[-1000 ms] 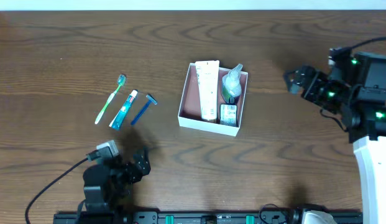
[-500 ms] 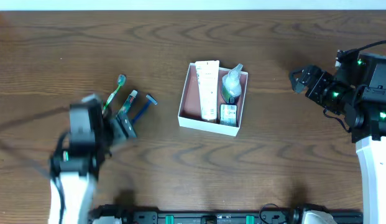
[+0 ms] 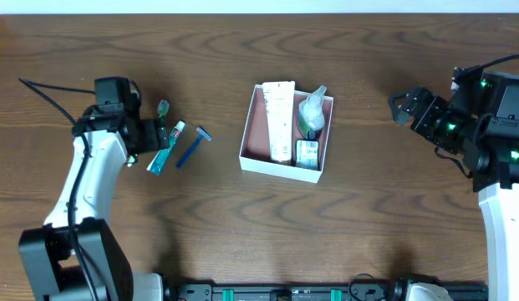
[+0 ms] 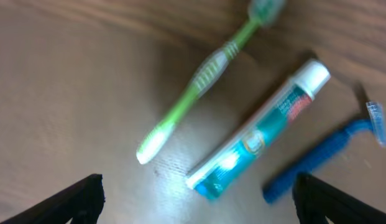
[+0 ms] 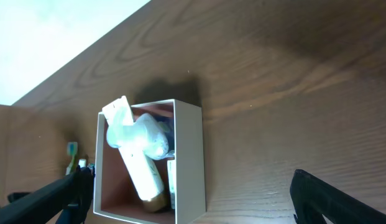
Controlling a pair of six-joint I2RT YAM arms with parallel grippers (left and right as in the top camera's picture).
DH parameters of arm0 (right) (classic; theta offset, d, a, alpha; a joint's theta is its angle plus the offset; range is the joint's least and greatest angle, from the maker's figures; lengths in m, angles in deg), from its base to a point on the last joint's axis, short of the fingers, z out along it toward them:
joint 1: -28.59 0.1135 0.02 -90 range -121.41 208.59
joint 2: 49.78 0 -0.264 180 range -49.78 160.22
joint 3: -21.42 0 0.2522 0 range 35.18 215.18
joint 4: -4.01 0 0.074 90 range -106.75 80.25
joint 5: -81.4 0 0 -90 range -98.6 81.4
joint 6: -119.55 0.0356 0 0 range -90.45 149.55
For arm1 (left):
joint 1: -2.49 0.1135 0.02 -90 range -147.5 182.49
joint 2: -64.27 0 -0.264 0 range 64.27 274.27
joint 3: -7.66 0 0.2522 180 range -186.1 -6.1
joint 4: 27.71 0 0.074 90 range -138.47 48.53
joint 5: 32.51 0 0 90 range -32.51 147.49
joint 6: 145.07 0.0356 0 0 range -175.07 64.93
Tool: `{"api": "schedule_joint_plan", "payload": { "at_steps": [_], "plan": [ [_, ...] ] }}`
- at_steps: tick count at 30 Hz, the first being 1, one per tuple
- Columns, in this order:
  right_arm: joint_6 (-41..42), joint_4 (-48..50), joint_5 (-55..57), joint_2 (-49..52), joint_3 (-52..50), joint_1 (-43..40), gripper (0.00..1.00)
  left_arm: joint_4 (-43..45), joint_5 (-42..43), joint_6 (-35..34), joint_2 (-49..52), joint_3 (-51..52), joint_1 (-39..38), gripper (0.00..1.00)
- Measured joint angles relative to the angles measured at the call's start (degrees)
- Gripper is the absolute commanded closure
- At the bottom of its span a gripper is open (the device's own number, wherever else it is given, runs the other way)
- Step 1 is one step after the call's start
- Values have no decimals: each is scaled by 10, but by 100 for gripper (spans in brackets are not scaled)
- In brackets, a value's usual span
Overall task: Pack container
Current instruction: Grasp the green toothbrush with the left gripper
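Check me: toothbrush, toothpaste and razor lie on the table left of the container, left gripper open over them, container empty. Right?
Not empty: the overhead view shows a white tube, a clear bottle and a small packet inside the container. The toothbrush, toothpaste and razor do lie left of it, left gripper open over them.

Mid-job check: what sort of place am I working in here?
Probably a lab or test bench rather than a bathroom: a wooden table, the left arm and right arm reaching over it, and a toothbrush, toothpaste and razor laid out beside the container.
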Motion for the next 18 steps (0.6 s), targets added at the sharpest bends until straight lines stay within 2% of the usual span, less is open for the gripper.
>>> {"api": "schedule_joint_plan", "payload": {
  "at_steps": [5, 12, 18],
  "plan": [
    [0, 0, 0, 0, 0, 0, 1, 68, -6, 60, 15, -1, 12, 4],
    [0, 0, 0, 0, 0, 0, 1, 106, -6, 115, 61, -1, 11, 5],
    [0, 0, 0, 0, 0, 0, 1, 132, -6, 135, 109, -1, 11, 15]
  ]
}}
